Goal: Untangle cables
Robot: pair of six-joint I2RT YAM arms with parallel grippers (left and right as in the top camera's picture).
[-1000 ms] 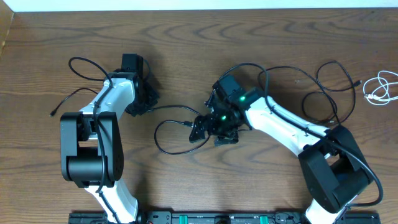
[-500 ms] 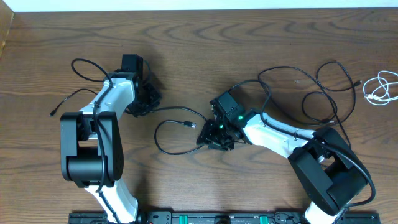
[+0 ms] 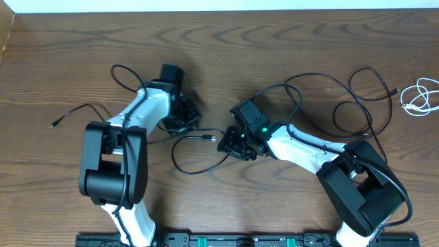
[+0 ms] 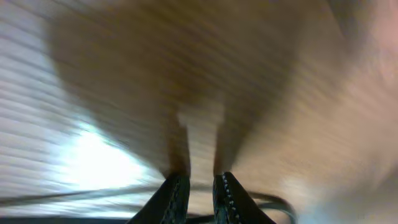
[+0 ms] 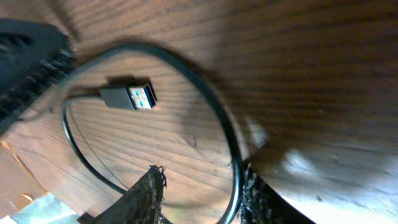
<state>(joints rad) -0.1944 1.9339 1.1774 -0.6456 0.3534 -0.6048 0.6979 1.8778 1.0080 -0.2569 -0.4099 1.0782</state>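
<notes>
- The right end effector (image 5: pixel 199 180) is closing, its fingers still partly apart astride the black cable (image 5: pixel 214 102), which passes just beside one finger.
- The cable's USB plug (image 5: pixel 127 96) lies flat on the tabletop (image 3: pixel 68 41), inside the loop.
- The left end effector (image 4: pixel 199 177) is nearly closed, holding nothing; the view is blurred.
- The white cable (image 3: pixel 420 96) lies coiled at the far right, well apart.

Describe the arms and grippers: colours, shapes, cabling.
Alike: left arm and right arm have white links and bulky black joint housings. A green light glows at the right wrist; a thick black wire loops beside its base. Both left gripper and right gripper: black fingers, ridged edges.
</notes>
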